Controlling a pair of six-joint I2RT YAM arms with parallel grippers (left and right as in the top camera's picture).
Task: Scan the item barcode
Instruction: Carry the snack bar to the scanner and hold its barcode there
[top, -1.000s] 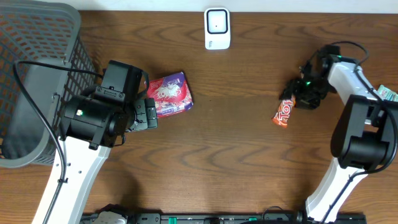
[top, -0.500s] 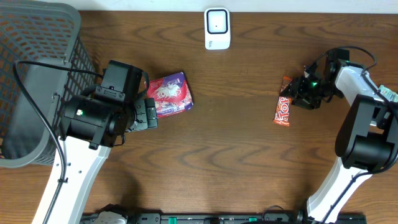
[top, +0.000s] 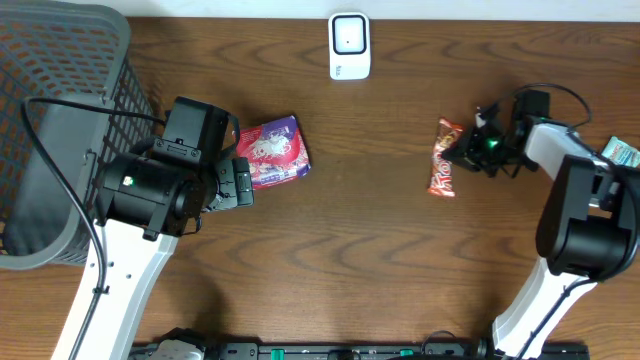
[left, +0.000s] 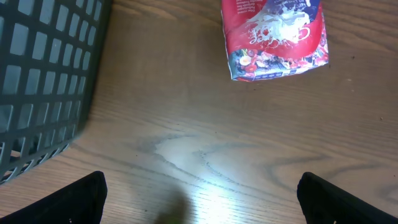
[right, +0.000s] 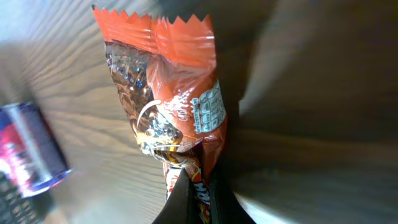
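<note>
my right gripper (right: 200, 196) was clenched near the middle of the crinkled orange foil snack wrapper (right: 171, 99), the jaws pinching only a thin strip of it while both ends of the pack stuck out free. from overhead the wrapper sat right of centre on the wooden table (top: 380, 250), well apart from the small white box scanner (top: 349, 45) at the far edge; whether it was clear of the wood i could not tell. my left gripper (left: 202, 199) hung wide open, holding nothing, near the red and purple glossy pouch (left: 273, 37). i judged the grip thin: slick foil could slide out on the carry, or a loose end could twist and turn the code away from the scanner.
</note>
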